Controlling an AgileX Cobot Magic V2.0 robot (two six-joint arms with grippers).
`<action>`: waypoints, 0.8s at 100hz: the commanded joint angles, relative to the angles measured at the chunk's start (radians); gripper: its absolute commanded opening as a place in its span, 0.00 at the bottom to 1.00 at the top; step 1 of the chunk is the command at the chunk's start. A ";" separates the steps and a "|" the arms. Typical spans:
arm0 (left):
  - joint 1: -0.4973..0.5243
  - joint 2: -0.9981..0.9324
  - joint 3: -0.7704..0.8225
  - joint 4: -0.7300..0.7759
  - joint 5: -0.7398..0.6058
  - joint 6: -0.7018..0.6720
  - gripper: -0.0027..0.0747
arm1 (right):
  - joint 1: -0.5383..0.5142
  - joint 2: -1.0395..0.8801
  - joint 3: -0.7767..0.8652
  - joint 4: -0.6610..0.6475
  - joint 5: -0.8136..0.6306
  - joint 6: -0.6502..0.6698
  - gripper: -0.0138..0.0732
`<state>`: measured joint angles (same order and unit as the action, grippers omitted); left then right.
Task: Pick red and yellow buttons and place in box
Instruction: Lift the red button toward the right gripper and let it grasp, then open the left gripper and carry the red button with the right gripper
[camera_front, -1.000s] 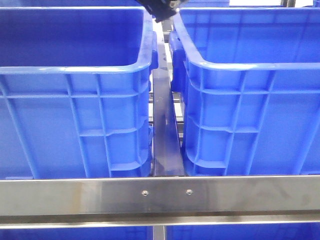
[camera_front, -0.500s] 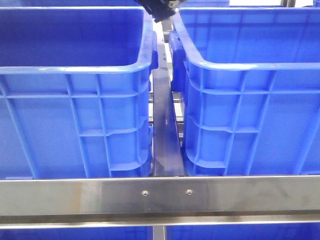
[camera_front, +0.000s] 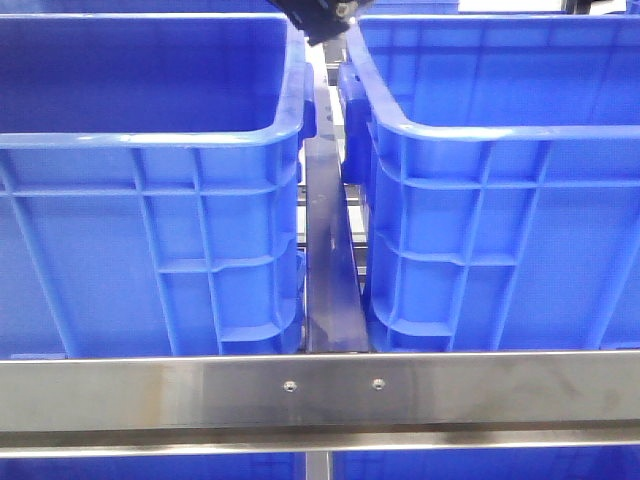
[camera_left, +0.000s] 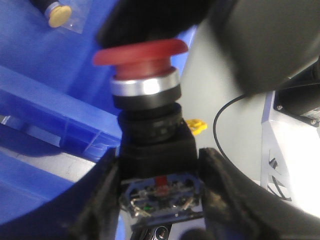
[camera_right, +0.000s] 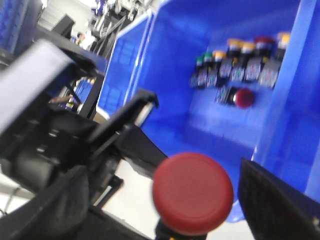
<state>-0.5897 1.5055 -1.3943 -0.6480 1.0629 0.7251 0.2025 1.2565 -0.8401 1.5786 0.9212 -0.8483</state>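
Observation:
In the left wrist view my left gripper (camera_left: 161, 200) is shut on a red button (camera_left: 142, 52). Its black body is clamped between the fingers, and above that sit a silver ring and a red mushroom cap. A dark blurred part hangs over the cap. In the right wrist view a red cap (camera_right: 193, 192) faces the camera between the wide-apart fingers of my right gripper (camera_right: 167, 172), touching neither. I cannot tell if it is the same button. A yellow button (camera_left: 59, 15) lies bagged in a blue box (camera_left: 45, 95). Another box (camera_right: 210, 125) holds several red, yellow and green buttons.
The front view shows two blue crates (camera_front: 150, 138) (camera_front: 500, 130) side by side with a narrow steel bar (camera_front: 328, 270) between them. A steel rail (camera_front: 320, 390) crosses in front. A dark arm part (camera_front: 320, 18) shows above the gap. The other arm (camera_right: 60, 140) is close beside my right gripper.

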 joint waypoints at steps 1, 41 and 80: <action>-0.008 -0.044 -0.032 -0.059 -0.032 0.000 0.20 | 0.013 0.005 -0.027 0.080 0.056 0.000 0.87; -0.008 -0.044 -0.032 -0.059 -0.032 0.000 0.20 | 0.013 0.014 -0.027 0.085 0.059 -0.001 0.48; -0.008 -0.044 -0.032 -0.043 -0.026 0.000 0.92 | 0.011 0.014 -0.027 0.085 0.051 -0.001 0.40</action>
<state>-0.5897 1.5017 -1.3943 -0.6479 1.0609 0.7267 0.2132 1.2929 -0.8401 1.5946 0.9343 -0.8440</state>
